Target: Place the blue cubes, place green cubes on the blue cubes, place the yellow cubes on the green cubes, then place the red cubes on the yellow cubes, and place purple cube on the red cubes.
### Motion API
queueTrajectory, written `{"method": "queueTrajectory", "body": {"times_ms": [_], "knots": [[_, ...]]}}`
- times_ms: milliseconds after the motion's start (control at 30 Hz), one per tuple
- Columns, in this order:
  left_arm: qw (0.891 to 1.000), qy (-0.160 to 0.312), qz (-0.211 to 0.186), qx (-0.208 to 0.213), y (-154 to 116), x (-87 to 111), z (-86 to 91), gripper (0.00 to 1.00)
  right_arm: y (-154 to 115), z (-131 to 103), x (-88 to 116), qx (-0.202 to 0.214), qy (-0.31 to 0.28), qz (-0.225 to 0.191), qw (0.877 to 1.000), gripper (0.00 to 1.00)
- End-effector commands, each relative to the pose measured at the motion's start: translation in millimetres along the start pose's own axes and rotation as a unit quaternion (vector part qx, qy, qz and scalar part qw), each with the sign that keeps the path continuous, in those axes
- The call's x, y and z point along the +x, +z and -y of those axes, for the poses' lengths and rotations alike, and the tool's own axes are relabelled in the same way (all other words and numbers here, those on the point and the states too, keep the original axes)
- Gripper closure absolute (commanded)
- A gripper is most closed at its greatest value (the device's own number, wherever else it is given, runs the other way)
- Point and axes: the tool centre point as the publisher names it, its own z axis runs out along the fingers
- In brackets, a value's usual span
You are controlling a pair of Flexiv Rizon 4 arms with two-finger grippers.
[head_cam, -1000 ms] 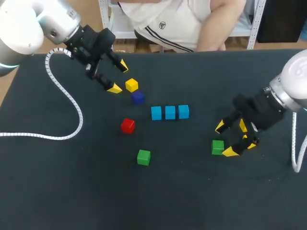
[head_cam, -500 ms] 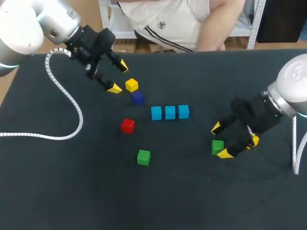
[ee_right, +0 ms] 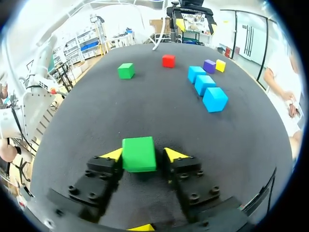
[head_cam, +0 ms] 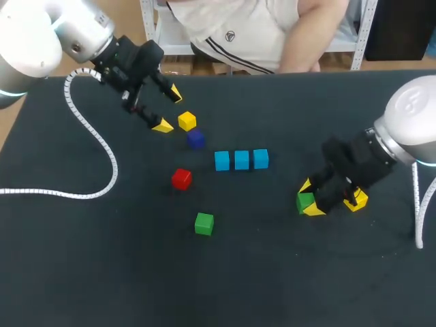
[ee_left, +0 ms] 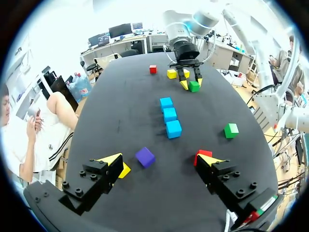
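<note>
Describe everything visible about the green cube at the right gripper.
The green cube is a small plain block with crisp edges and a matte face. It seems to rest flat on the black table, between the jaws of the right gripper, well apart from the row of three blue cubes. One jaw looks against it; a dark gap shows at the other, so it does not look gripped yet. A yellow cube lies beside the gripper.

Robotics lab; left arm (head_cam: 48, 30), right arm (head_cam: 412, 119), black table (head_cam: 102, 272)
</note>
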Motion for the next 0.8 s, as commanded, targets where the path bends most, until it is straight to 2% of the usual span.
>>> {"method": "queueTrajectory", "body": {"times_ms": [33, 400, 800], "knots": [[1.000, 0.001, 0.000, 0.003, -0.4, 0.4, -2.7, 0.00, -3.6, -2.3, -5.0, 0.005, -0.008, 0.000, 1.000, 1.00], [1.000, 0.001, 0.000, 0.003, -0.4, 0.4, -2.7, 0.00, -19.2, 0.9, -22.6, 0.013, -0.002, -0.008, 1.000, 1.00], [1.000, 0.001, 0.000, 0.003, -0.4, 0.4, -2.7, 0.00, -32.6, 13.5, -52.9, 0.042, -0.008, -0.017, 0.999, 1.00]]}}
